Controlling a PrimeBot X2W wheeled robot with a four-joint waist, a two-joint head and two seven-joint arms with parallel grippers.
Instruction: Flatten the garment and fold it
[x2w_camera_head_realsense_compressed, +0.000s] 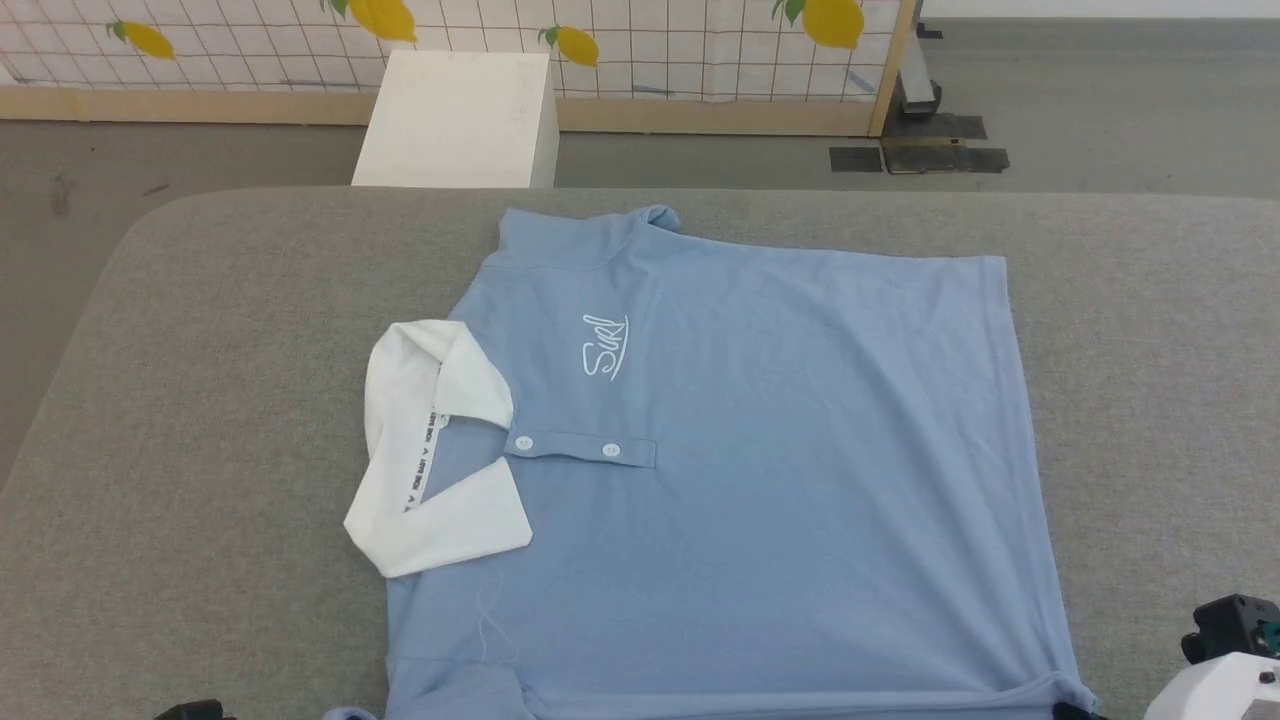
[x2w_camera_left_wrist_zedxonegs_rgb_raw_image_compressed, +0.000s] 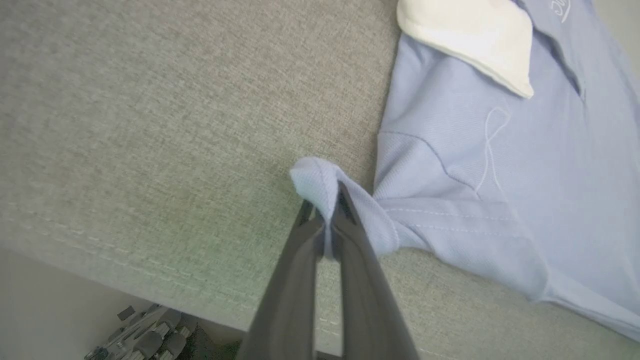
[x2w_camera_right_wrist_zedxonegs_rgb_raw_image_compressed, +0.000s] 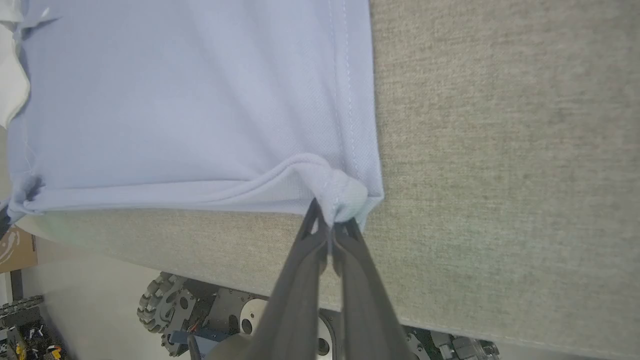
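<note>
Both pinched tight on garment (x2w_camera_head_realsense_compressed: 760, 450): left gripper (x2w_camera_left_wrist_zedxonegs_rgb_raw_image_compressed: 324, 201), right gripper (x2w_camera_right_wrist_zedxonegs_rgb_raw_image_compressed: 331, 216).

Garment (x2w_camera_head_realsense_compressed: 760, 480) lies front up on grey cloth-covered table (x2w_camera_head_realsense_compressed: 200, 400), neck toward the robot's left, hem toward its right. White collar (x2w_camera_head_realsense_compressed: 430, 470) spread open, printed tape showing inside the neckband. Two white buttons (x2w_camera_head_realsense_compressed: 524, 442) on the placket; white "Surf" script (x2w_camera_head_realsense_compressed: 605, 346) just beyond it. Body mostly smooth. Ridge of bunched cloth at the near right corner, where dark tip of right gripper (x2w_camera_head_realsense_compressed: 1072, 712) meets the hem. Loose white thread (x2w_camera_head_realsense_compressed: 487, 620) on near shoulder. Past the table: white box (x2w_camera_head_realsense_compressed: 460, 110) on grey floor (x2w_camera_head_realsense_compressed: 1100, 120), lemon-print gridded panel (x2w_camera_head_realsense_compressed: 650, 50) in wooden frame.
</note>
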